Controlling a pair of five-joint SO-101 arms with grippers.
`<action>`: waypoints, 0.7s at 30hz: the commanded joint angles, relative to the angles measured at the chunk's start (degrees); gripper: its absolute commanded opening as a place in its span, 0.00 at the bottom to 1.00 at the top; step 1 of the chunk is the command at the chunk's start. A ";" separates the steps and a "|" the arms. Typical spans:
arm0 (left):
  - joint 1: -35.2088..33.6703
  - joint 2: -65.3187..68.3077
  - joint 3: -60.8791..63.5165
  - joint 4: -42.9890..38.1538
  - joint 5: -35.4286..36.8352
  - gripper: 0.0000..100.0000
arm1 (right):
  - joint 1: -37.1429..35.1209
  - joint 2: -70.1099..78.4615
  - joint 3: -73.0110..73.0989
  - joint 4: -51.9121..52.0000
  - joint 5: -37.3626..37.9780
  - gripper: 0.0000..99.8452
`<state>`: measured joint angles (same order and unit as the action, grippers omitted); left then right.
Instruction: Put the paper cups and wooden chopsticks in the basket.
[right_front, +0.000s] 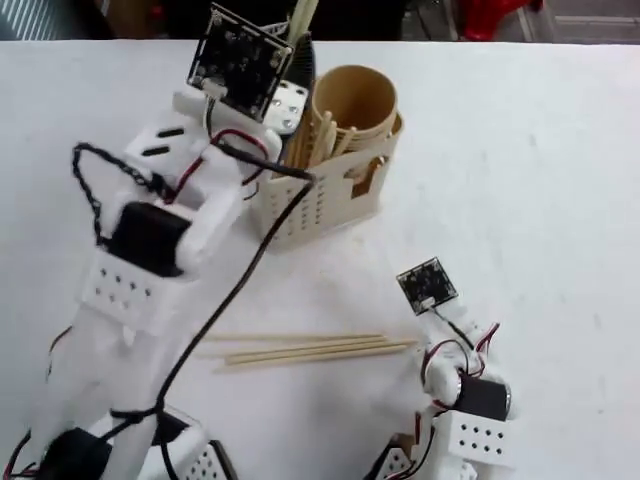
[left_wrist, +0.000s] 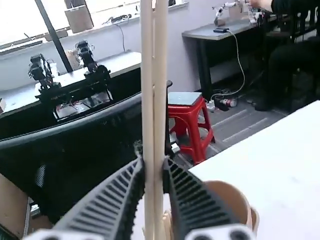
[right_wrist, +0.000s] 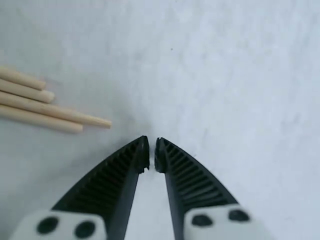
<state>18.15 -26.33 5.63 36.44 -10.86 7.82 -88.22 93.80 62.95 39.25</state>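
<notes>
My left end effector (left_wrist: 153, 162) clamps two pale wooden chopsticks (left_wrist: 153, 75) upright over the white perforated basket (right_front: 320, 205). My right end effector (right_wrist: 151, 150), jaws together and empty, is just beside the loose chopsticks (right_front: 310, 348).

Paper cup (right_front: 356, 98) and chopsticks (right_front: 324, 138) stand in basket (right_front: 322, 207); loose chopsticks (right_front: 310, 349) lie nearby.

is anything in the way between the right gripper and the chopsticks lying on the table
Nothing visible. The right gripper, jaws shut, sits just off the tips of the loose chopsticks, with just table surface between them.
</notes>
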 joint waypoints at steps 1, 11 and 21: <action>-2.33 1.54 4.84 -10.73 5.10 0.02 | 0.40 0.31 -0.53 -0.84 -0.35 0.04; -6.46 5.32 14.07 -17.85 14.15 0.03 | 0.40 0.31 -0.44 -0.92 -0.44 0.04; -7.43 5.14 13.80 -13.54 16.44 0.13 | 0.40 0.31 -0.44 -0.92 -0.44 0.04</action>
<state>11.30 -20.79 20.22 22.11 5.05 7.82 -88.22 93.80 62.95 39.25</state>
